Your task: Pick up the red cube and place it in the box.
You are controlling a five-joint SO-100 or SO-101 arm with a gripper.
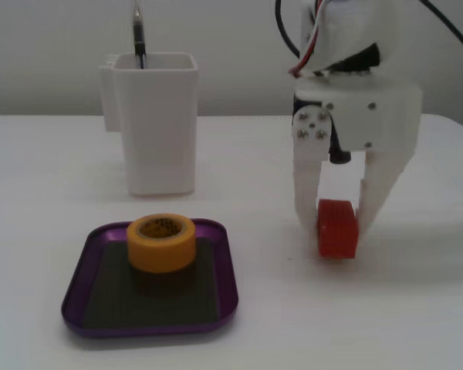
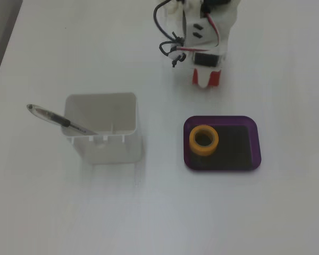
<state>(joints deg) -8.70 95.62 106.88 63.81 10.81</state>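
The red cube is between the two white fingers of my gripper at the right of a fixed view. The fingers press on both of its sides. It is at or just above the white table; I cannot tell which. From above, red edges of the cube show beside the gripper, just beyond the box. The box is a shallow purple tray with a dark floor, to the cube's left and apart from it. It also shows from above.
A yellow tape roll sits inside the tray at its back; from above it is in the tray's left half. A tall white container with a pen stands behind the tray, and also shows from above.
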